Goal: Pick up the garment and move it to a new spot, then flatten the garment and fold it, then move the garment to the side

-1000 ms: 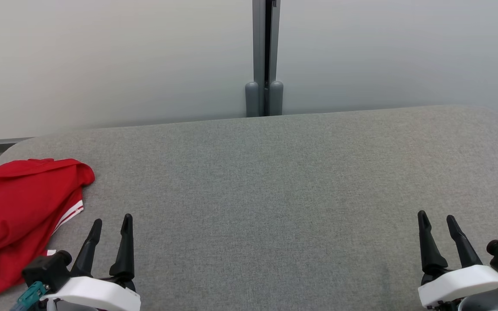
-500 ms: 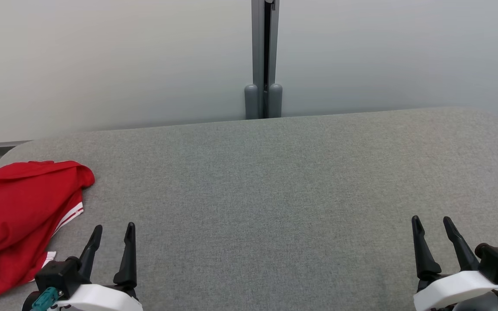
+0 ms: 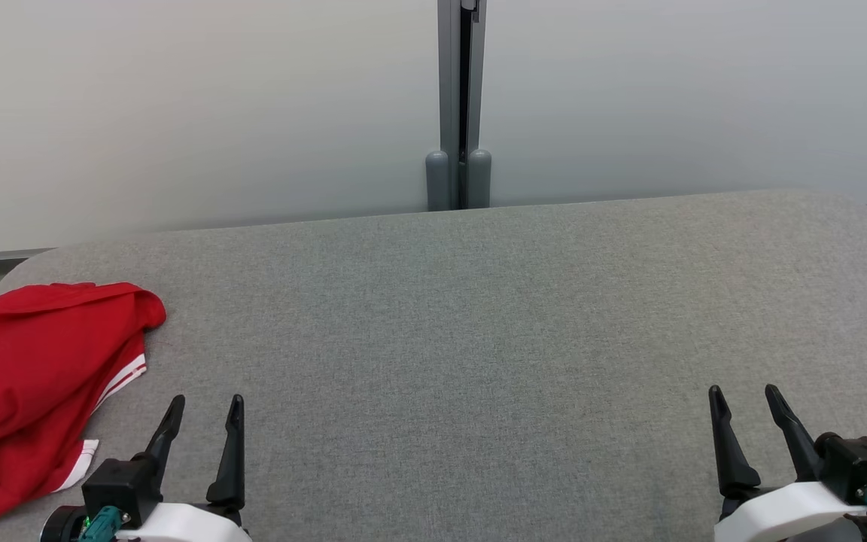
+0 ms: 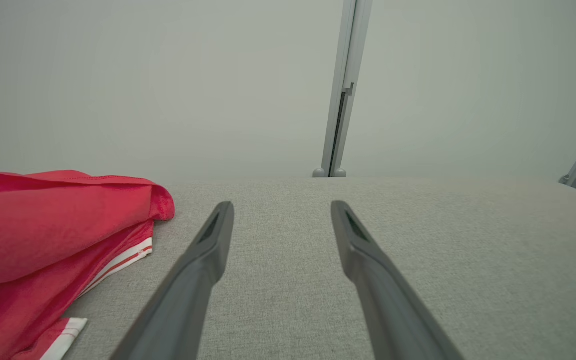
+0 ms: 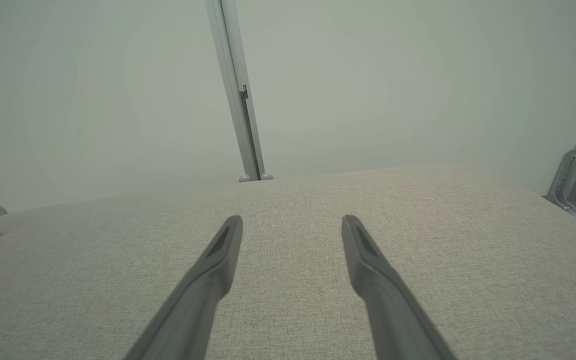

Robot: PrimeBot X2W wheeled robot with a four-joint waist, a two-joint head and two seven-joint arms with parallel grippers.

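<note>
**Head view:** set high at the near edge of the grey fabric bench [image 3: 479, 316], facing forward and down toward the pale wall [image 3: 177, 113] and its grey post [image 3: 457, 105].

**Left wrist view:** low and close over the bench, looking along its jaws at the same post, with the red garment [image 4: 43, 225] near on its left.

**Right wrist view:** equally low, further right. The garment shows small at its far left edge.

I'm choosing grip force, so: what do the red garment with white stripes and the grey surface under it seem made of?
The red garment with white stripes looks like thin, smooth knit fabric, perhaps polyester sportswear: soft folds, faint sheen, stitched hem. The grey surface looks like matte woven upholstery cloth: fine heathered weave, rounded corners hinting at padding.
</note>
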